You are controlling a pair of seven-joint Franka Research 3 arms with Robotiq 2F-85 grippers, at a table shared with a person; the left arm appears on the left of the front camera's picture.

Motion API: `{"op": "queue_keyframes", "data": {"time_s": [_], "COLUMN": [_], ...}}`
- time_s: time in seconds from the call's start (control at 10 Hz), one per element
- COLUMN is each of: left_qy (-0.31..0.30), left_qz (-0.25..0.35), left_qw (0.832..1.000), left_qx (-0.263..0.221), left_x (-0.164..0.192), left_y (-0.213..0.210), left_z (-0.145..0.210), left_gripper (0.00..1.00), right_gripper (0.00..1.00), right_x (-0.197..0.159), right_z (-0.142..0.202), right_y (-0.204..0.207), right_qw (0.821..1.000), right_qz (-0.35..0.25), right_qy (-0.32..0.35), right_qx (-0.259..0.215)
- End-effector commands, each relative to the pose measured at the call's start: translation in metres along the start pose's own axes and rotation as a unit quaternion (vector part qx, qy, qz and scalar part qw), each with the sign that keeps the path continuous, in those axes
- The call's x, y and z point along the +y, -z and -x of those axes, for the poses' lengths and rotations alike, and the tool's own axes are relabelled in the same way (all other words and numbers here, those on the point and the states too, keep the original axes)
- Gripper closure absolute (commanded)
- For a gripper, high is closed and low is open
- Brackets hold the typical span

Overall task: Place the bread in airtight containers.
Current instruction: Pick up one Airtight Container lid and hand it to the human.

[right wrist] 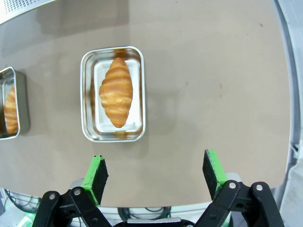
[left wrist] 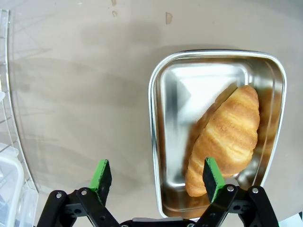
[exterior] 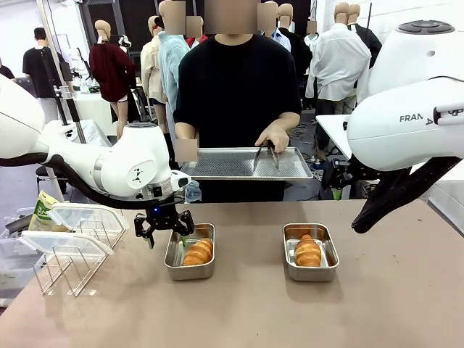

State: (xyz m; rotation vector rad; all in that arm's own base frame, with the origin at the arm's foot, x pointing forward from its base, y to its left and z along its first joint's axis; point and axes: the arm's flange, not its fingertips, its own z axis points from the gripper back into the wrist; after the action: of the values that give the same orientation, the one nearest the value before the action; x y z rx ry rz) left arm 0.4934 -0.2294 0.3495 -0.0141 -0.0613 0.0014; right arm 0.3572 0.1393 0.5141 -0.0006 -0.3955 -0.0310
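Left gripper point(left wrist: 154, 176) released, empty; left tub point(left wrist: 189, 85) with roll point(left wrist: 229, 137) at its right finger. Right gripper point(right wrist: 154, 171) released, empty; right tub point(right wrist: 88, 118) with second roll point(right wrist: 116, 92) beyond its left finger.

Bright, even light; wrist views bend edges.

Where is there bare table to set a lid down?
Bare: the strip between the left tub and right tub, the table right of it, and the near edge. Crowded: left of the left tub, with the left jaws and wire rack.
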Motion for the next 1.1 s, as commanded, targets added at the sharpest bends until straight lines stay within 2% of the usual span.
{"op": "queue_keyframes", "data": {"time_s": [0.0, 0.2, 0.5, 0.6, 0.8, 1.0], "left_qy": [0.004, 0.0, 0.03, 0.037, 0.093, 0.089], "left_qz": [0.002, 0.0, 0.006, 0.009, 0.005, 0.018], "left_qw": [1.0, 1.0, 0.997, 0.995, 0.99, 0.987], "left_qx": [-0.005, 0.0, -0.071, -0.088, -0.103, -0.134], "left_x": [0.0, 0.0, 0.025, 0.034, 0.054, 0.079], "left_y": [0.0, 0.0, -0.036, -0.049, -0.074, -0.091], "left_z": [-0.001, 0.0, 0.016, 0.024, 0.038, 0.051], "left_gripper": [0.0, 0.0, 0.0, 0.0, 0.0, 0.0], "right_gripper": [0.0, 0.0, 0.0, 0.0, 0.0, 0.0], "right_x": [0.0, 0.0, 0.0, 0.0, 0.0, 0.0], "right_z": [0.0, 0.0, 0.0, 0.0, 0.0, 0.0], "right_y": [0.0, 0.0, 0.0, 0.0, 0.0, 0.0], "right_qw": [1.0, 1.0, 1.0, 1.0, 1.0, 1.0], "right_qz": [0.0, 0.0, 0.0, 0.0, 0.0, 0.0], "right_qy": [-0.001, -0.001, -0.001, -0.001, -0.001, -0.001], "right_qx": [0.0, 0.0, 0.0, 0.0, 0.0, 0.0]}}
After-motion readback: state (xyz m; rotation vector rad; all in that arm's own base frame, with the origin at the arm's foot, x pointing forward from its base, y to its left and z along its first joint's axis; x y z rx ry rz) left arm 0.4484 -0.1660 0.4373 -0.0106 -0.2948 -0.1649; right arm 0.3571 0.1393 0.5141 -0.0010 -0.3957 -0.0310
